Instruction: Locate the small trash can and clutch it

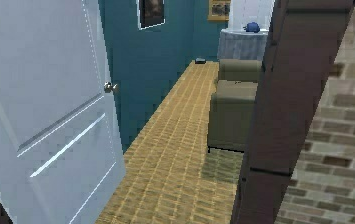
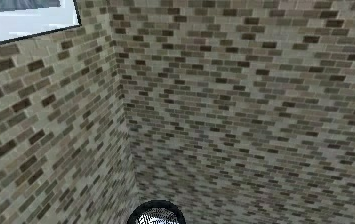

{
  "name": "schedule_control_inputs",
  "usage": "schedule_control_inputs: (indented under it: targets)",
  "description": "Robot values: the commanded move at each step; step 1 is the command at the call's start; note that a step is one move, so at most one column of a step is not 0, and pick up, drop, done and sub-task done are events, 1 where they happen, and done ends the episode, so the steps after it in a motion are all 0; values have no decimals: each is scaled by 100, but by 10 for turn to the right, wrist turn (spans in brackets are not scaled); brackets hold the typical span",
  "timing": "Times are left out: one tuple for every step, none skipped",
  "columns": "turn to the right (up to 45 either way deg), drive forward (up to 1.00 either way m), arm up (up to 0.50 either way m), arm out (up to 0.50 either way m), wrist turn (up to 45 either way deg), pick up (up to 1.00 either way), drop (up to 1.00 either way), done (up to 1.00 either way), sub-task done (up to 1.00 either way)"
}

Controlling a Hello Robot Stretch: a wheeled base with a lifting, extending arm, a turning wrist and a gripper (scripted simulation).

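1 white door (image 1: 45, 110), 1 sofa (image 1: 233, 108), 2 pictures (image 1: 151, 12) (image 1: 219, 10)

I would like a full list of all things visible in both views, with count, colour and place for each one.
door: one, pale blue-white, standing open, forward view's left
door knob: one, metallic, on the door's edge
framed pictures: two, on the teal walls, top
sofa: one, olive-brown, on the woven floor, middle right
round table: one, white, behind the sofa
blue thing: one, on the table
door frame: one, dark brown, right
brick walls: grey-brown, meeting in a corner, arm side view
round thing: one, dark rim, pale inside, bottom edge; unidentifiable
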Motion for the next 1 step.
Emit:
schedule_control_inputs:
  targets:
    - [0,0,0,0,0,100,0,0,0]
